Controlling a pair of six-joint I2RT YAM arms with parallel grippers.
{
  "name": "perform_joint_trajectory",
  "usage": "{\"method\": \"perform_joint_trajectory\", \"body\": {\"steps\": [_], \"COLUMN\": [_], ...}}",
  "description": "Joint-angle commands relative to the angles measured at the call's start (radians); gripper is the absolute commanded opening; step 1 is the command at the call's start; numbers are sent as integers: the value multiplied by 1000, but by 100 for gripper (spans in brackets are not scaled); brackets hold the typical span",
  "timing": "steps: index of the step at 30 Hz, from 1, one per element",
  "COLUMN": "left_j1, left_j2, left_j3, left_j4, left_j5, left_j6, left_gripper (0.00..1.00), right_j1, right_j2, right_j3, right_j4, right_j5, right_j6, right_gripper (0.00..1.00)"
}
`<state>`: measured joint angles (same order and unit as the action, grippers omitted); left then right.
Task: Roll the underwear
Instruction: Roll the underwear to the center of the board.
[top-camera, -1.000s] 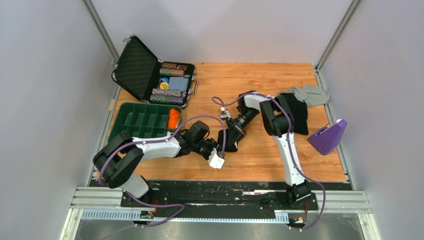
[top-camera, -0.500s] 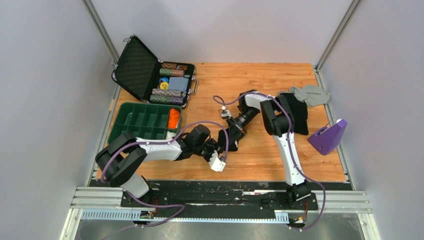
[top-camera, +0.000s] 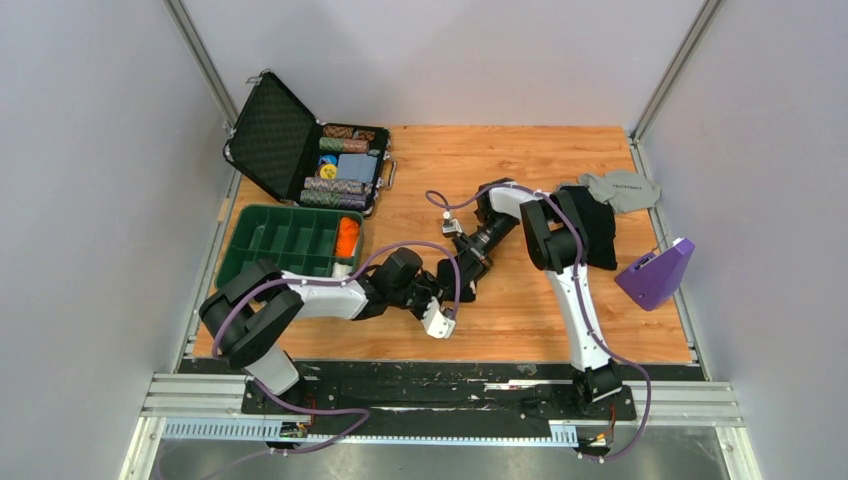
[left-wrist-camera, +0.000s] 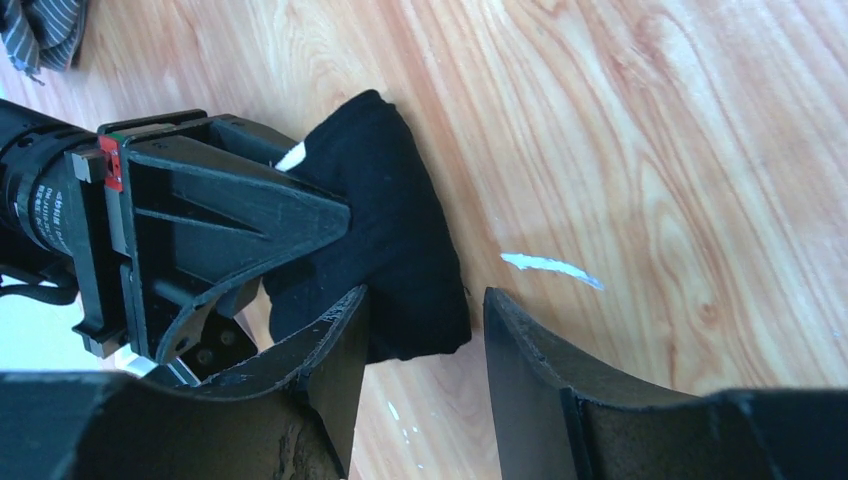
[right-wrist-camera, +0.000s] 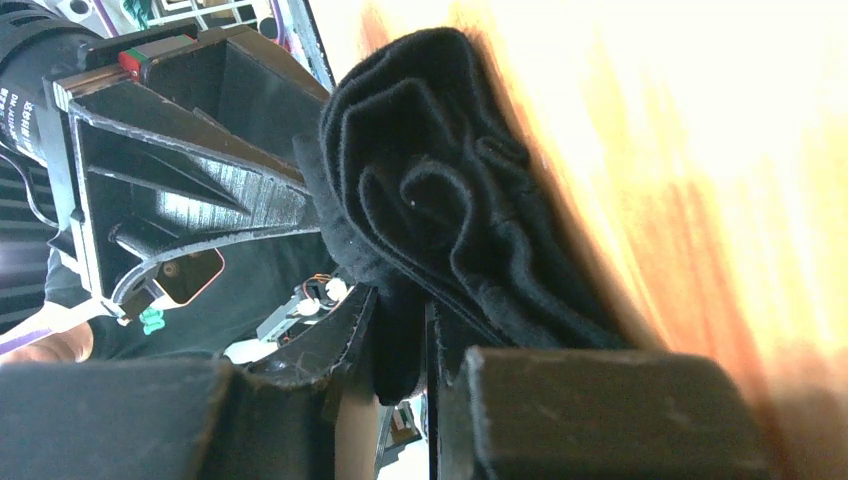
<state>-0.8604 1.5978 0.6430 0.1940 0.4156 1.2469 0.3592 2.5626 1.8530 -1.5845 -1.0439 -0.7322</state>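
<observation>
- Top external: underwear (top-camera: 465, 288), a black bundle on the table (top-camera: 600, 310), right of the green tray (top-camera: 262, 238).
- Left wrist: left gripper (left-wrist-camera: 425, 310) spread apart, holding nothing.
- Right wrist: right gripper (right-wrist-camera: 400, 345) clenched on the rolled cloth.

Mid-table, the left gripper (top-camera: 443, 294) and right gripper (top-camera: 463, 277) meet at the bunched black underwear (top-camera: 464, 291). An open chip case (top-camera: 272, 146) and green tray (top-camera: 283, 241) stand to the left.

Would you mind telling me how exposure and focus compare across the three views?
Right wrist: the table blows out to white-yellow glare, while the rolled underwear is sharp. Left wrist: wood grain crisp, only mild sheen. Top external: evenly lit, no glare.
</observation>
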Motion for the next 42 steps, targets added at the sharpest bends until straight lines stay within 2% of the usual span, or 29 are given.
{"method": "perform_joint_trajectory", "body": {"steps": [1,4,8,9,11,12,13,15,16,18,19,21,24,25,26,28,30,32,34,35,36,38,40,42], "left_j1": [4,5,6,7,17,23,32,44,47,57,61,64,64,65,66,70,74,81,92,100,104,116,122,129], "left_j2": [74,106,164,181,214,222,233,242,248,281,306,334,358,372,390,422,440,454,472,477,488,503,526,559], "left_j3": [33,55,116,131,201,246,260,290,324,418,450,550,602,628,641,689,722,742,765,781,787,805,833,878], "left_j4": [22,6,-126,-173,-397,-438,-488,-559,-586,-704,-787,-878,-953,-988,-1007,-1078,-1132,-1149,-1163,-1164,-1165,-1177,-1219,-1286], "left_j5": [-60,-71,-84,-81,-64,-60,-44,-8,5,54,93,144,184,199,205,237,258,280,307,318,338,362,389,423], "left_j6": [8,28,119,135,172,170,170,189,180,146,131,97,83,81,80,84,79,59,27,-1,-13,-36,-40,-39], "left_gripper": [55,55,45,37,23,18,8,0,0,0,0,0,0,0,0,0,0,0,0,0,0,0,0,0], "right_j1": [-15,-17,-18,-19,-21,-22,-23,-28,-36,-58,-78,-148,-259,-284,-303,-345,-402,-413,-405,-382,-346,-234,-117,1], "right_j2": [124,124,127,128,128,126,126,118,108,60,18,-97,-269,-317,-371,-542,-757,-1087,-1400,-1517,-1619,-1728,-1770,-1780], "right_j3": [-25,-25,-20,-20,-20,-20,-20,-21,-26,-40,-47,-38,27,39,29,-73,-242,-535,-885,-1044,-1167,-1292,-1353,-1414], "right_j4": [106,104,100,98,98,98,99,102,108,128,145,171,202,204,214,300,508,923,1418,1576,1654,1521,1404,1427], "right_j5": [164,161,158,156,154,153,152,145,142,140,135,78,-11,-8,4,24,83,251,249,245,247,200,212,303], "right_j6": [75,73,72,73,73,73,74,74,74,69,67,61,64,56,43,37,86,180,130,111,89,-61,-178,-227], "right_gripper": [1,1,1,1,3,5,8,17,22,45,51,61,73,90,99,100,100,100,100,100,100,97,82,70]}}
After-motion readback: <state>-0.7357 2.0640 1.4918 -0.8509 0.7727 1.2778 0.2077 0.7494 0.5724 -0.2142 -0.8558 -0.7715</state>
